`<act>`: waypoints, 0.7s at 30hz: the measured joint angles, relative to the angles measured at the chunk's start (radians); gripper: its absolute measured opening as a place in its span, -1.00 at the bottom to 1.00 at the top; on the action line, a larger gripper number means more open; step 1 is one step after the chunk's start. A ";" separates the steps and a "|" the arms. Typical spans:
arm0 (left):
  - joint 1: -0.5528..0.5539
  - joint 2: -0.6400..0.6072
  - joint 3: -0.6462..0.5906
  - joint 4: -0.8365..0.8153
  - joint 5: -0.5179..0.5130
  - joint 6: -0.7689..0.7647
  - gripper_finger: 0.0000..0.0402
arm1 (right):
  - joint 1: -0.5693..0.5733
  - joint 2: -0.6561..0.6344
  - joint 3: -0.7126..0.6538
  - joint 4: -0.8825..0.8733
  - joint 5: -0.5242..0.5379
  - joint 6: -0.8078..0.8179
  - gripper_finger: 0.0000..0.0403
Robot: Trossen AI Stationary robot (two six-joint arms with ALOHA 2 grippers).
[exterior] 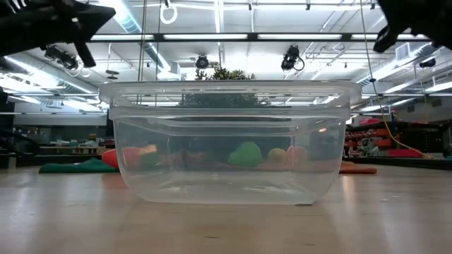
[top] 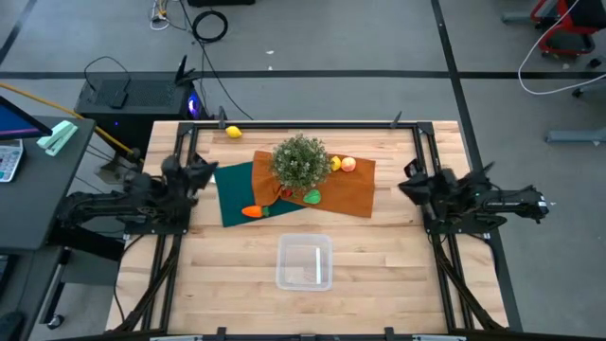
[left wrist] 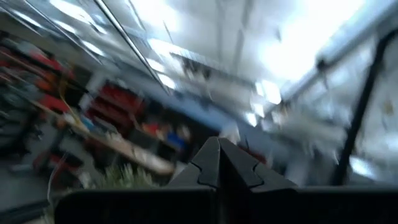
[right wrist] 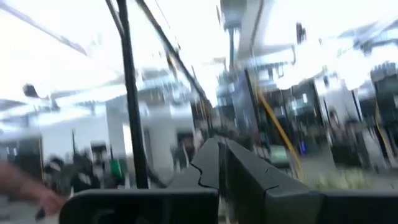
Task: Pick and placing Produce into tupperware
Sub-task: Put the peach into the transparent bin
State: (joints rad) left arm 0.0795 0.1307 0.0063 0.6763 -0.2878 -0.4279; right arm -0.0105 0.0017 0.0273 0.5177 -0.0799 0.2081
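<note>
The left gripper (top: 205, 172) is clenched on nothing, raised at the table's left edge; it is to be opened before any descent. Nearest it lies the lemon, on the bare table. Beyond the plant (top: 301, 161), the peach-coloured fruit (top: 348, 164) sits. The tupperware (top: 305, 262) stands empty, well apart. The right gripper (top: 414, 185) is clenched, empty.

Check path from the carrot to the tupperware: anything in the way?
Nothing visible. The carrot lies at the green cloth's near edge, with bare table between it and the empty tupperware. The bushy plant stands behind it, off that line. Both arms are moving at the table's sides.
</note>
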 joint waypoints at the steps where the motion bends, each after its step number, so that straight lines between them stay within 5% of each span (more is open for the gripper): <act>1: 0.001 0.000 0.000 0.025 -0.037 -0.015 -0.94 | 0.000 0.000 0.000 0.043 0.000 0.001 -0.99; 7: 0.001 0.000 0.000 0.054 -0.118 -0.031 -0.86 | 0.000 0.000 0.001 0.226 -0.001 0.138 -0.99; 14: 0.001 0.000 0.000 0.059 -0.119 -0.033 -0.89 | 0.000 0.000 0.001 0.206 -0.011 0.239 -0.99; 21: 0.003 0.001 0.020 0.067 -0.170 -0.162 -0.91 | 0.000 0.001 0.016 0.216 0.301 0.400 -0.99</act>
State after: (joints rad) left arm 0.0822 0.1314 0.0261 0.7431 -0.4574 -0.5903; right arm -0.0109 0.0032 0.0434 0.7340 0.2206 0.6079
